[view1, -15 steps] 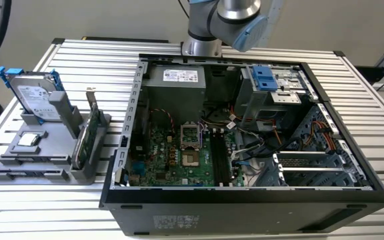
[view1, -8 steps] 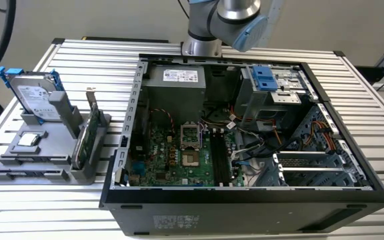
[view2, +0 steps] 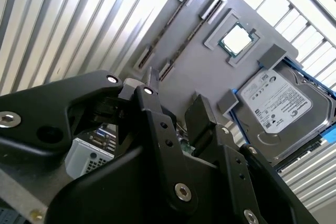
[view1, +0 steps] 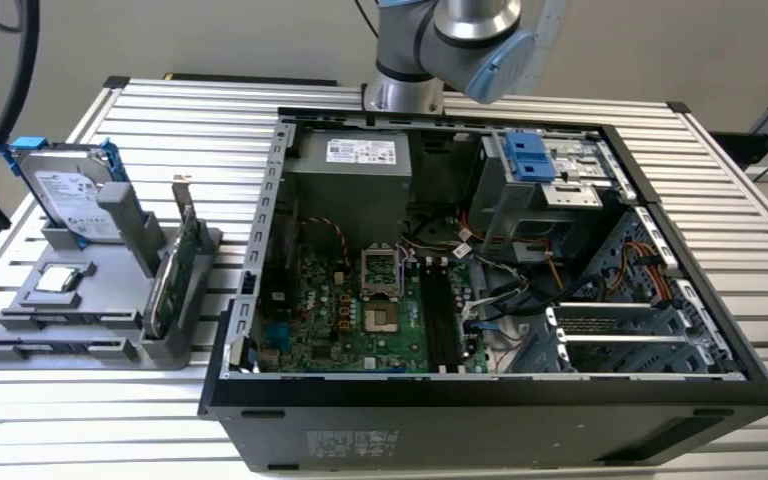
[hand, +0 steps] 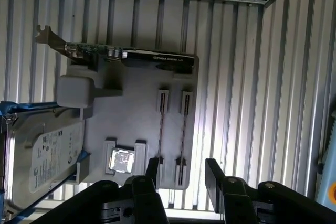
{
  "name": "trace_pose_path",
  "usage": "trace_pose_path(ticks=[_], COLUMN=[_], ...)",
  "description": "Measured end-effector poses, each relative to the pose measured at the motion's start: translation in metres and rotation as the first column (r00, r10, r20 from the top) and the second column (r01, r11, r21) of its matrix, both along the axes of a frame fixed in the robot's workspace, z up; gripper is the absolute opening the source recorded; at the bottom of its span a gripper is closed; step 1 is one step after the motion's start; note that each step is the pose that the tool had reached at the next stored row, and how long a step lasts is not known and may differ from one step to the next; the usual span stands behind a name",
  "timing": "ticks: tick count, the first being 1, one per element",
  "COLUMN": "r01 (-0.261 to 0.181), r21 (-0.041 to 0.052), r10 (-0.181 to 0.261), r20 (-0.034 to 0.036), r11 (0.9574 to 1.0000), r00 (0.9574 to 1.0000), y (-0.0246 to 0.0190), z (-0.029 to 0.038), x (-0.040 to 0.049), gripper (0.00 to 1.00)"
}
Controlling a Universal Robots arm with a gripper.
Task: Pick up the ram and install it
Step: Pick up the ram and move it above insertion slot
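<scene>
The robot arm (view1: 454, 45), its silver joint capped in pale blue, stands at the top of the exterior view, with the wrist end out of frame. In both wrist views the black end effector (hand: 182, 174) hangs with its two fingers (hand: 212, 170) spread apart and nothing gripped between them. Black linkage bars studded with silver bolts fan out behind.

Computer case (view1: 491, 430) on desk (view1: 117, 400), exterior view's right. Holder (view1: 157, 350) just beside it, left. On holder: hard drive (view1: 71, 195) upright at far end, card (view1: 177, 265) on edge along case side, processor (view1: 61, 280) flat, beside ram (hand: 184, 129) in slots.
</scene>
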State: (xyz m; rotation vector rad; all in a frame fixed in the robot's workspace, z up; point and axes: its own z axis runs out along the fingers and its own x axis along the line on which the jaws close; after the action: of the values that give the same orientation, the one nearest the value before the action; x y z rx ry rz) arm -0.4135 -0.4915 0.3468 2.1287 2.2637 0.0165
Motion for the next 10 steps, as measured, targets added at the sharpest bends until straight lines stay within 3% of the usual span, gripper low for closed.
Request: trace_pose_path(ticks=[10], r01=[0.006], r21=[-0.0001], r10=[-0.006], r20=[-0.0003], r11=[1.0], r00=[1.0], y=[0.0], z=[-0.0096], x=[0.0], gripper=[1.0])
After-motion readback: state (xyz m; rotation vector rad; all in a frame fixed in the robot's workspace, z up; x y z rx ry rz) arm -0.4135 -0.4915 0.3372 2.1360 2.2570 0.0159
